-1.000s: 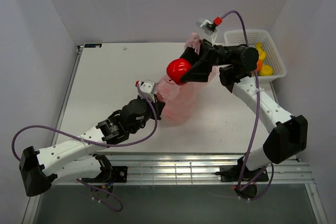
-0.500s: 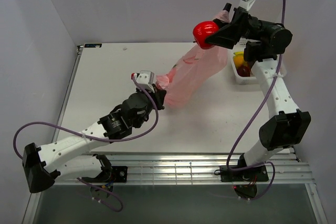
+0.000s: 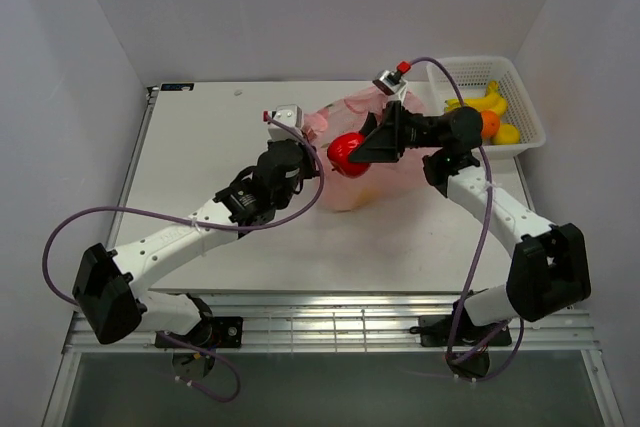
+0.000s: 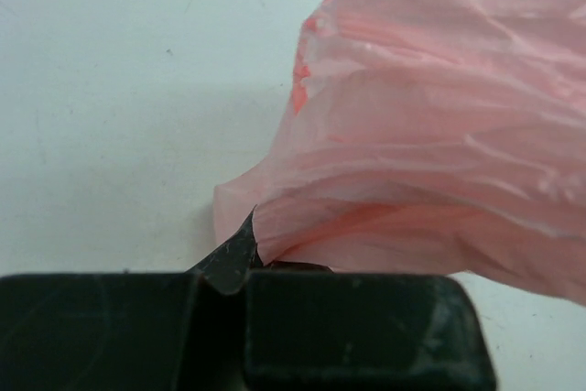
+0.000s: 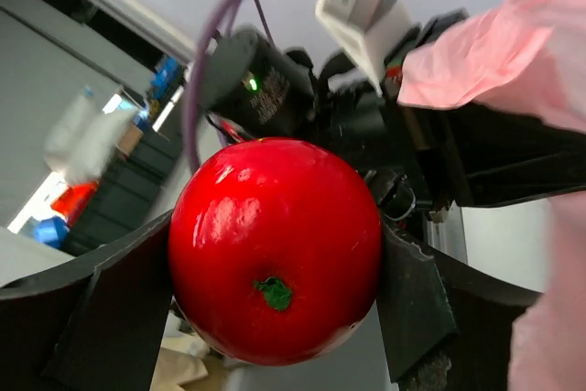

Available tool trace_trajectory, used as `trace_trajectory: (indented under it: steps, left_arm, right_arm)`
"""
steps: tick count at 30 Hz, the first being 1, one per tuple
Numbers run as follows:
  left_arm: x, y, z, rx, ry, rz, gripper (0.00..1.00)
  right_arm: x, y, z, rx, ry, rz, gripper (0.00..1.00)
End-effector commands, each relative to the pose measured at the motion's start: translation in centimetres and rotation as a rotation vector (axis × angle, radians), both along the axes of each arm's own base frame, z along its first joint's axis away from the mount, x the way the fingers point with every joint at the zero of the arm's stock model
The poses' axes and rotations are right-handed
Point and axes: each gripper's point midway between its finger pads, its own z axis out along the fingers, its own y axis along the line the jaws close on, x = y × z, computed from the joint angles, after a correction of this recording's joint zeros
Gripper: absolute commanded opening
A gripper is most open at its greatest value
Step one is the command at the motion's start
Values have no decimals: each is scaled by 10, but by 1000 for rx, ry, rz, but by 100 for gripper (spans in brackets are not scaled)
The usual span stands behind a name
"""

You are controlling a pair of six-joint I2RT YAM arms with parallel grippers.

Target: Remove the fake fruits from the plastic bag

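Note:
The pink plastic bag (image 3: 347, 185) hangs bunched above the white table between my two grippers. My left gripper (image 3: 306, 150) is shut on the bag's left edge; in the left wrist view (image 4: 245, 261) the jaws pinch a fold of the bag (image 4: 439, 135). My right gripper (image 3: 358, 147) is shut on a glossy red apple (image 3: 345, 152) and holds it just above the bag. In the right wrist view the apple (image 5: 275, 249) fills the space between the fingers and part of the bag (image 5: 499, 57) shows at the upper right. A yellowish shape (image 3: 366, 193) shows faintly through the bag.
A white lattice basket (image 3: 522, 97) stands at the far right corner of the table (image 3: 200, 167). It holds a yellow banana bunch (image 3: 480, 102), an orange fruit (image 3: 489, 123) and a yellow fruit (image 3: 507, 133). Grey walls close in the sides.
My right gripper, which had lifted the apple high near the basket, has come back down over the bag. My left gripper has moved farther back with the bag, which is now bunched.

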Motion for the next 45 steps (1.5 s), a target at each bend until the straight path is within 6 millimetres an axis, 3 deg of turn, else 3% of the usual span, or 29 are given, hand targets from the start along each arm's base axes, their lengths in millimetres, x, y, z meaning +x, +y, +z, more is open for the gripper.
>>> trace_trajectory:
  steps: [1, 3, 5, 9, 13, 19, 23, 26, 30, 32, 37, 39, 40, 41, 43, 44, 45]
  left_arm:
    - [9, -16, 55, -85, -105, -40, 0]
    - [15, -15, 63, -88, -117, -30, 0]
    - [20, -13, 61, -82, -113, -29, 0]
    - [32, -2, 68, -102, -118, 12, 0]
    - [48, 19, 82, -109, -131, 112, 0]
    - [75, 76, 114, -78, -180, 303, 0]
    - [90, 120, 117, -34, -163, 408, 0]
    - [91, 135, 114, -11, -169, 429, 0]
    - [86, 133, 108, -34, -159, 394, 0]
    - [81, 113, 104, -105, -172, 283, 0]
    - [76, 97, 81, -172, -116, 219, 0]
    - [63, 76, 68, -230, -90, 95, 0]
    - [59, 70, 69, -266, -97, 60, 0]
    - [51, 60, 55, -283, -73, 3, 0]
    - [37, 55, 55, -338, -72, -24, 0]
    - [29, 50, 43, -342, -54, -38, 0]
    - [22, 51, 49, -373, -64, -39, 0]
  right_arm:
    - [-23, 15, -9, 10, -154, -44, 8]
    - [-34, 19, -19, -37, -120, -53, 8]
    - [-44, 20, -16, -40, -200, -64, 8]
    - [-62, 6, 8, -45, -297, -129, 8]
    - [-85, -3, 23, 0, -332, -68, 8]
    - [-100, -13, 18, 4, -311, -45, 8]
    - [-111, -18, 22, 7, -335, -21, 8]
    - [-114, -19, 14, 5, -326, -14, 8]
    - [-115, -16, -2, 17, -288, 18, 8]
    - [-122, -10, -10, 28, -295, 62, 8]
    - [-122, 6, -25, 24, -320, 109, 8]
    - [-115, 14, -30, 20, -322, 112, 8]
    - [-112, 18, -30, 21, -323, 110, 8]
    - [-103, 24, -27, 28, -331, 103, 8]
    - [-99, 30, -20, 46, -329, 111, 8]
    - [-95, 34, -15, 88, -371, 113, 8]
    - [-98, 36, -3, 112, -338, 132, 8]
